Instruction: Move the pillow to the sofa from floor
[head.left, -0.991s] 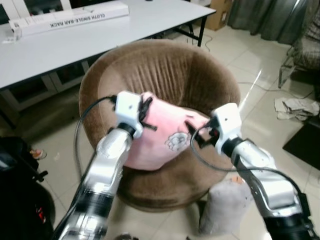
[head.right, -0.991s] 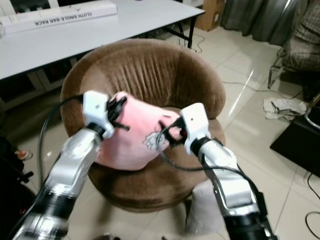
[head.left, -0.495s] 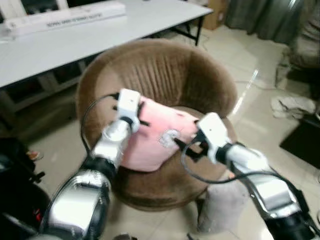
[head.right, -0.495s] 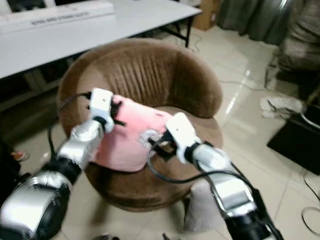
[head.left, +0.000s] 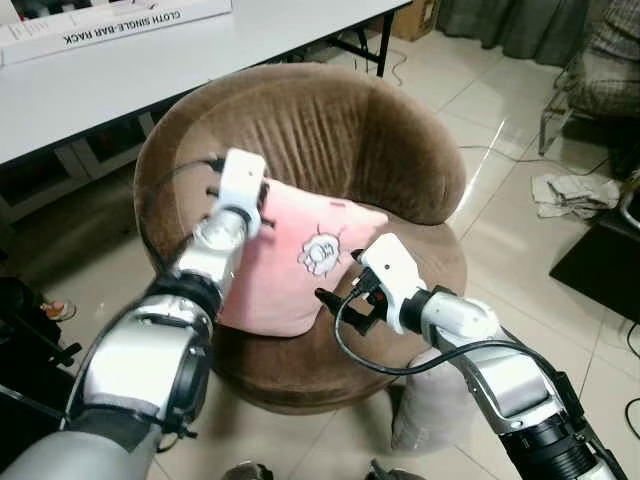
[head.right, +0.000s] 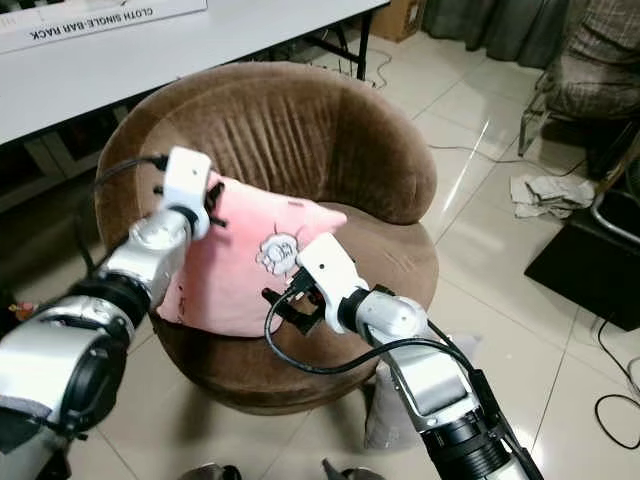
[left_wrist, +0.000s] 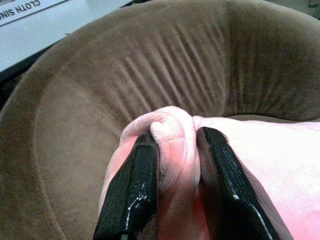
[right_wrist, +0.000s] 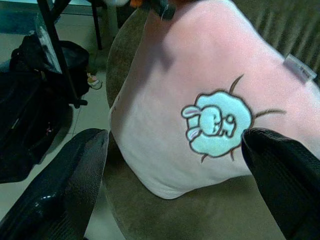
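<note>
We see a round brown armchair (head.left: 330, 130) standing on a pale tiled floor (head.left: 510, 230). A pink pillow (head.left: 290, 260) with a small sheep motif lies on its seat and leans against the ribbed backrest toward the chair's left side. Behind the chair we see a white surface (head.left: 120, 75) carrying a long white box (head.left: 120, 22) printed with black lettering. On the floor to the right we note a crumpled cloth (head.left: 575, 192), and just beside the chair's front right a grey cushion (head.left: 435, 405) rests on the tiles. A dark bag (head.left: 25, 320) sits on the floor at the left.
</note>
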